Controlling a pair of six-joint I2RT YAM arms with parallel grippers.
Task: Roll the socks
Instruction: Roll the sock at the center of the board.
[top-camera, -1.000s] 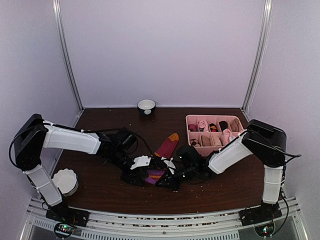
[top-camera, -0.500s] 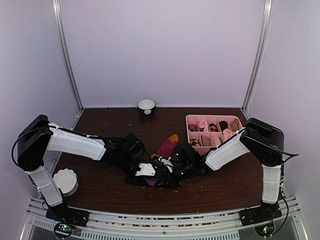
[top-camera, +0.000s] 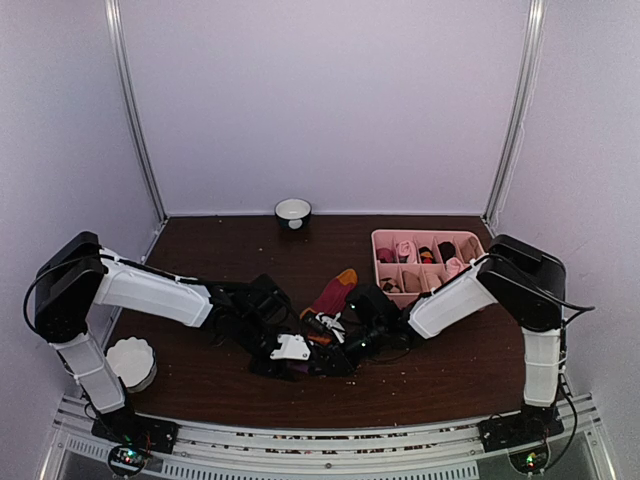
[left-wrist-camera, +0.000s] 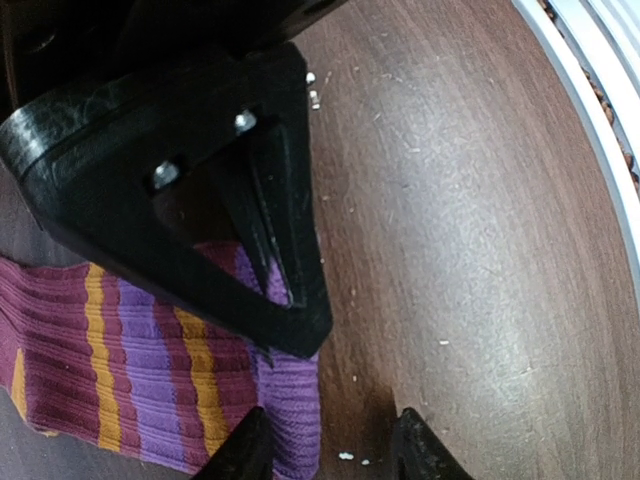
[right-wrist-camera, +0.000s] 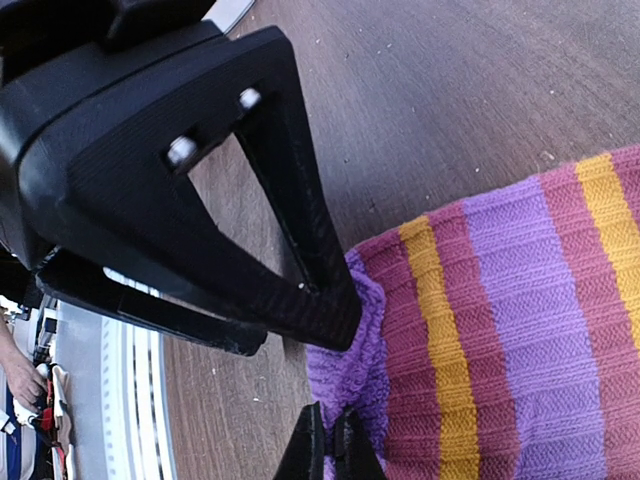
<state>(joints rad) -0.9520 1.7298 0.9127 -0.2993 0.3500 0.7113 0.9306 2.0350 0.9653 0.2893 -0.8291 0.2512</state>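
A dark red sock (top-camera: 337, 290) with an orange toe lies at mid-table, its purple and orange striped cuff (left-wrist-camera: 150, 380) toward the near edge. My right gripper (right-wrist-camera: 328, 452) is shut on the purple cuff edge (right-wrist-camera: 345, 350). My left gripper (left-wrist-camera: 330, 455) stands open beside it. The cuff's edge lies against its left fingertip (left-wrist-camera: 238, 450), and bare table lies by the other fingertip. From above, the left gripper (top-camera: 300, 364) and the right gripper (top-camera: 328, 350) meet over the cuff and hide most of it.
A pink divided tray (top-camera: 430, 234) of small rolled socks stands at the right back. A white bowl (top-camera: 293, 211) sits by the back wall and a white ruffled cup (top-camera: 131, 362) at the near left. The table's front rail (left-wrist-camera: 590, 90) is close to the grippers.
The left arm has reached lower beside the right gripper. Both grippers now crowd over the cuff, which showed purple from above a second ago. The right gripper stays shut.
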